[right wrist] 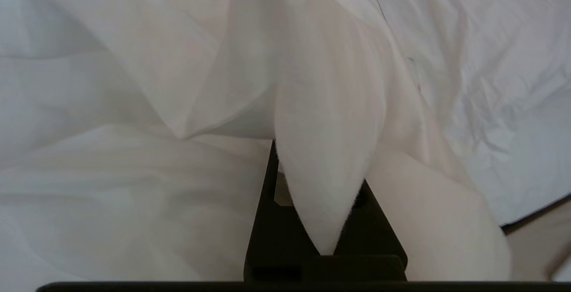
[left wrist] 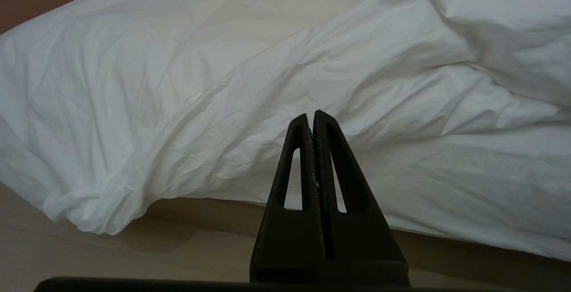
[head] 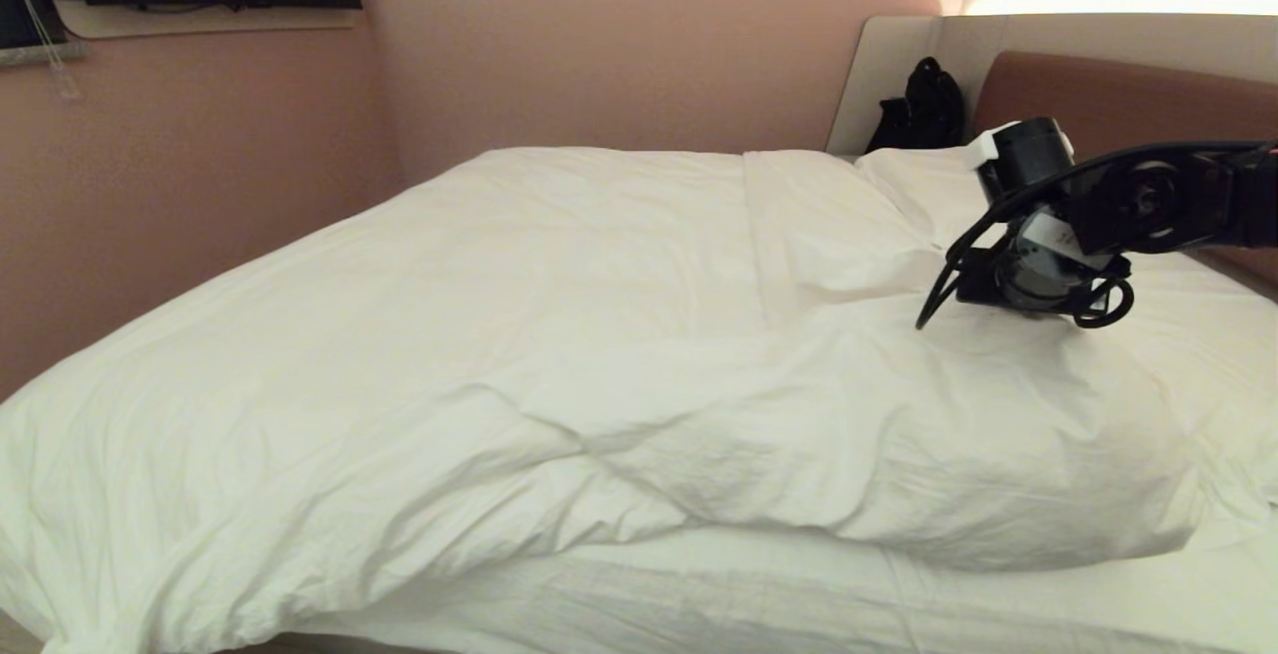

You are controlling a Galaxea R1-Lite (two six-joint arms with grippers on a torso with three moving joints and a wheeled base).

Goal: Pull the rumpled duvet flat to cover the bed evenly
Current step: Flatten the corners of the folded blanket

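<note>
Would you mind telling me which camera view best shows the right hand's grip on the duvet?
The right wrist view: a fold of the duvet sits pinched in the right hand. The head view shows only the arm over the bedding; the left wrist view shows none of that grip.

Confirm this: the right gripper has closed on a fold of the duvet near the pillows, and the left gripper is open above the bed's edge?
Not quite. The left gripper is shut, fingers pressed together, as the left wrist view shows. The right gripper is indeed shut on a fold of the duvet.

Rumpled duvet (head: 559, 354) covers bed (head: 699, 604)
</note>
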